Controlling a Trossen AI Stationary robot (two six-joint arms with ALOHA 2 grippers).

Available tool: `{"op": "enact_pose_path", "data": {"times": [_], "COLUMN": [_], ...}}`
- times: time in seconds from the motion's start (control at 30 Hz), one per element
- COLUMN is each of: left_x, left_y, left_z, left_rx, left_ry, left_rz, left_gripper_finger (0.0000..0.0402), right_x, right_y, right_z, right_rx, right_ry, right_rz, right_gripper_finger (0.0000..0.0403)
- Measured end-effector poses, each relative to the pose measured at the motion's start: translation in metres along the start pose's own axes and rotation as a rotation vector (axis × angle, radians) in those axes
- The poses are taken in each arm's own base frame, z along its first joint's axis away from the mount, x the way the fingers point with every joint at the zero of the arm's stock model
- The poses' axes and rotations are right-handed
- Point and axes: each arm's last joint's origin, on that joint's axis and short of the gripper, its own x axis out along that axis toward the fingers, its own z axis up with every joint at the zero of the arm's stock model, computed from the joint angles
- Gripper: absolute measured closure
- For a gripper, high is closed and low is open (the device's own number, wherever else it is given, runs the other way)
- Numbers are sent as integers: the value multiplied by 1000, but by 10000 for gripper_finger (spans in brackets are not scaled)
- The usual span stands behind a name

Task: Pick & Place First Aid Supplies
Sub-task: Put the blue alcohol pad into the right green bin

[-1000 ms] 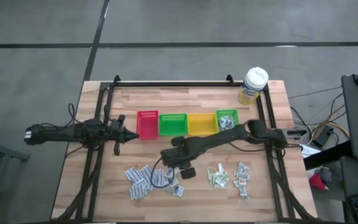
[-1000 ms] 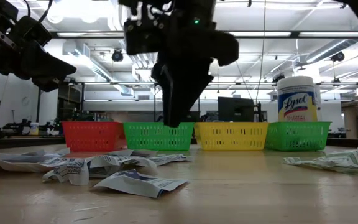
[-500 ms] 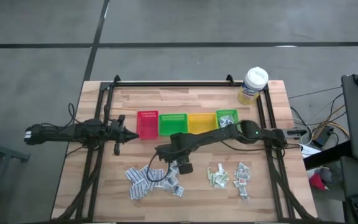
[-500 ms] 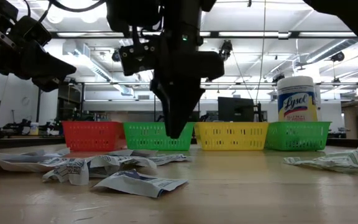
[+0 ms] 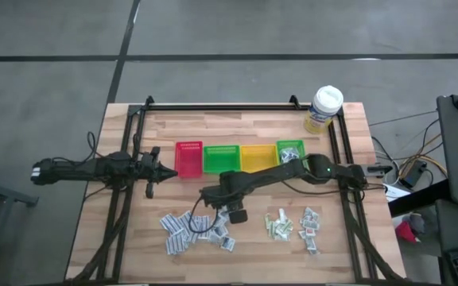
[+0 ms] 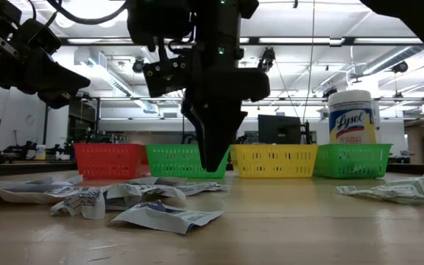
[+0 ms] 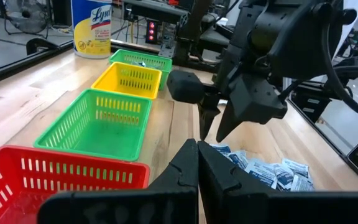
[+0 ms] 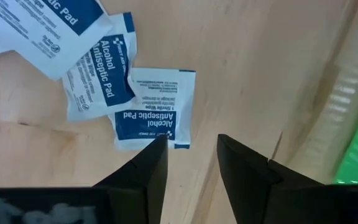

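"Lysol" on the yellow wipes tub; "Alcohol Antiseptic Pad" on the white-blue sachets

From above, I get even, soft light on the table, with only faint shadows. In the low view, ceiling strip lights glare behind the arms, leaving them as near-black silhouettes. My right wrist view is sharp on the sachets, while its own fingers blur.
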Motion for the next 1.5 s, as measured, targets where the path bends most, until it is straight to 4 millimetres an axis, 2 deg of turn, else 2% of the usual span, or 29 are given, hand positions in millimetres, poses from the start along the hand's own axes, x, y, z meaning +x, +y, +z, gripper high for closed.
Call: {"op": "enact_pose_path", "data": {"times": [0.5,0.83,1.5], "left_x": [0,0,0], "left_y": [0,0,0], "left_z": [0,0,0], "left_rx": [0,0,0], "left_ry": [0,0,0], "left_rz": [0,0,0], "left_gripper_finger": [401,401,401], "right_x": [7,24,21], "right_y": [2,2,-1], "right_z": [4,-3,-2], "right_rx": [7,10,11], "right_ry": [-51,-26,-31], "right_rz": [44,48,43], "right_gripper_finger": [260,274,327]}}
